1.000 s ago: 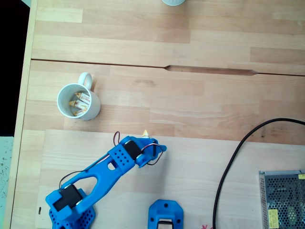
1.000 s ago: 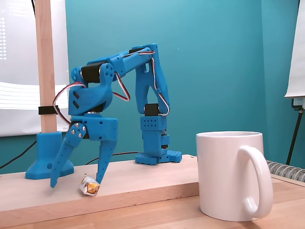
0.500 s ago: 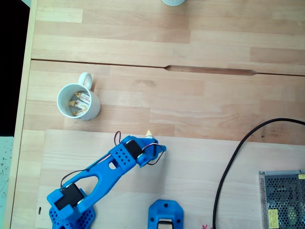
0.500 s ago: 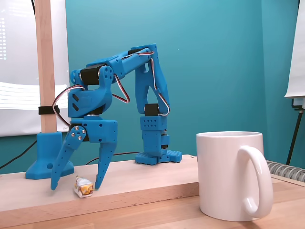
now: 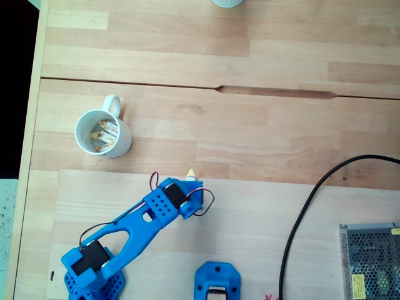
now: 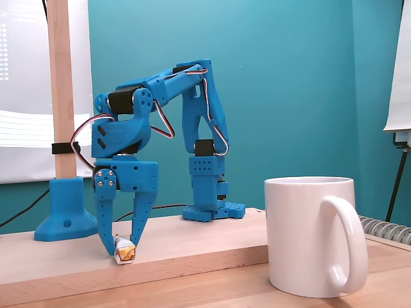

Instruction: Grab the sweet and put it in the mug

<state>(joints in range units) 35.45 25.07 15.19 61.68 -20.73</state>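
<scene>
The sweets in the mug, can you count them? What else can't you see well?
- Wrapped sweets inside the white ceramic mug: small and overlapping in a fixed view from above, so no sure count; the side view hides them behind the mug wall.
- Small white-and-orange sweet: from above, the blue tool covers all but a tip.
- Pale round vessel: cut off by the top edge.

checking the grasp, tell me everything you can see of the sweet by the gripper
The sweet is a tiny oblong candy in a white wrapper with yellow-orange ends. In the side fixed view it lies on the raised wooden board, between the fingertips of the blue gripper, which have closed in around it and seem to touch it. From above, one pale twisted end pokes out past the gripper. It sits well apart from the mug.
</scene>
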